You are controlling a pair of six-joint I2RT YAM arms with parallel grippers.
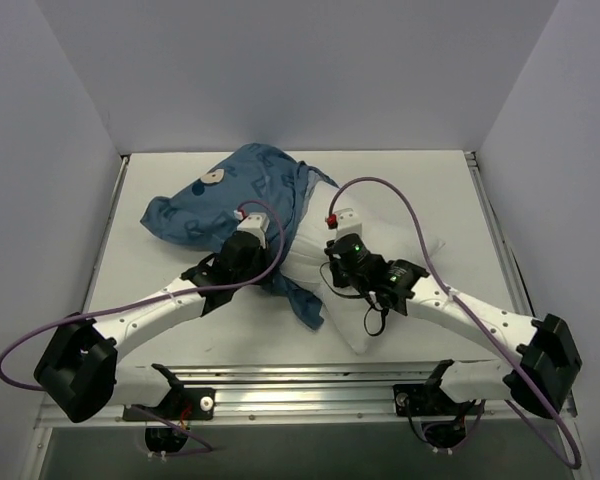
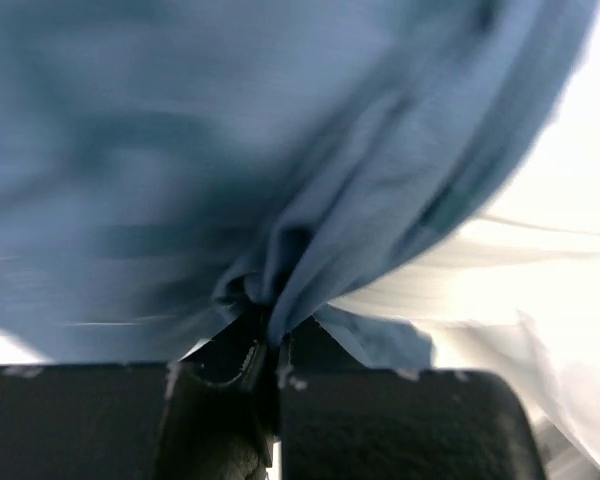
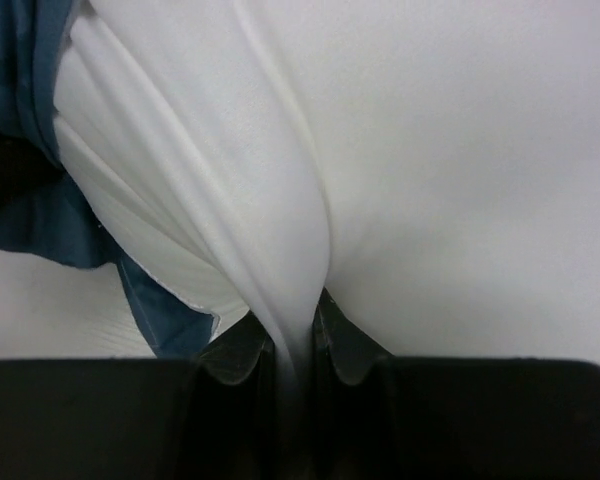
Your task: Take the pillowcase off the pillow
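Note:
The blue pillowcase (image 1: 220, 200) lies spread over the table's left and back-left part, still covering the far left end of the white pillow (image 1: 400, 235). My left gripper (image 1: 258, 222) is shut on a gathered fold of the pillowcase (image 2: 310, 270), which fills the left wrist view above the gripper (image 2: 277, 335). My right gripper (image 1: 338, 225) is shut on a pinched ridge of the pillow (image 3: 460, 150), the white cloth running down between its fingers (image 3: 242, 352). A strip of the pillowcase (image 3: 40, 210) shows at the left of the right wrist view, beside the gripper (image 3: 292, 335).
White walls close in the table (image 1: 160, 175) on the left, back and right. Purple cables (image 1: 400, 195) loop over both arms. A metal rail (image 1: 300, 385) runs along the near edge between the arm bases.

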